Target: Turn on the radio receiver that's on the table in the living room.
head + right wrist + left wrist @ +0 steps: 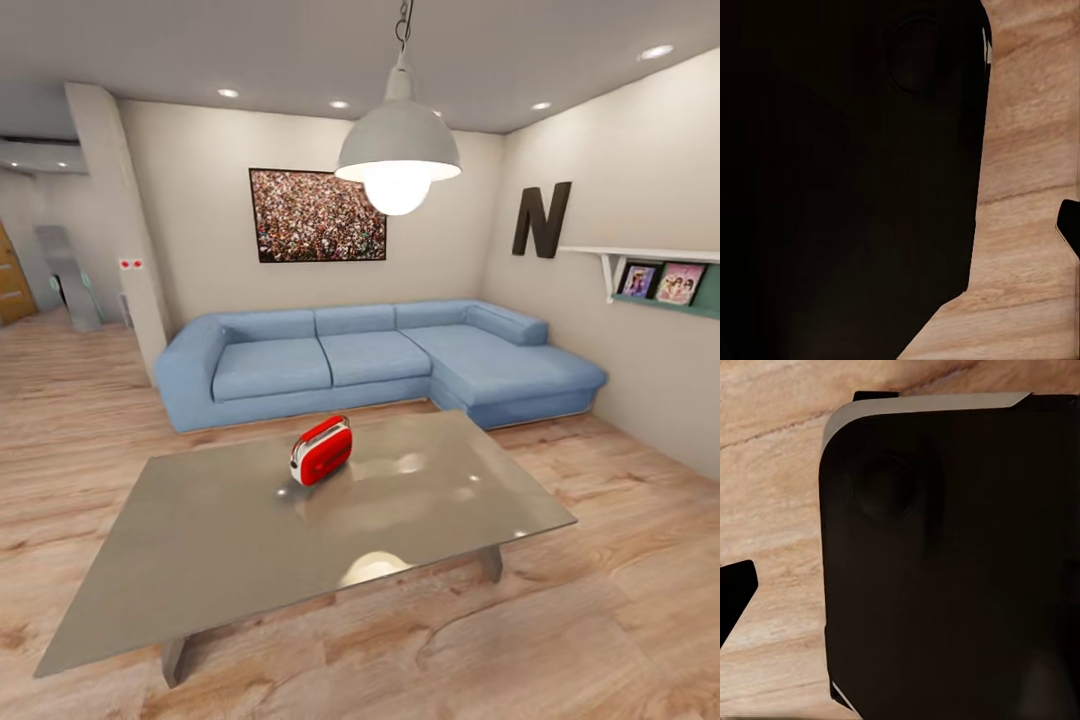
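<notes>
- Since both wrist views look down past a large dark body part of our own machine onto wood plank floor (772,480), we cannot tell whether our left hand or our right hand is apart or together; a black sliver sits at the edge of each wrist view, too little to judge.
- From the head view, neither arm reaches over the desk (200,560), so we judge that both hang low by our sides.
- We judge the step in hand to be the approach: we face the living room and stand short of the desk's near edge.
- Next, we judge, we must roll closer, raise one arm, and bring a hand to the radio's controls, which sit well beyond the near edge.
- The radio receiver (322,451) stands upright on the glossy grey desk, past its middle toward the far edge, apart from every other thing.
- Its long axis runs slantwise across the desk, rising from near-left to far-right in the head view.
- One broad red side faces us and to the right; its thin handle runs along the top.
- No dial or switch is clear enough for us to place from here.
- Beyond the desk stands a long blue sofa (370,360), with a crowd picture (316,215) on the wall and a white pendant lamp (398,150) overhead.
</notes>
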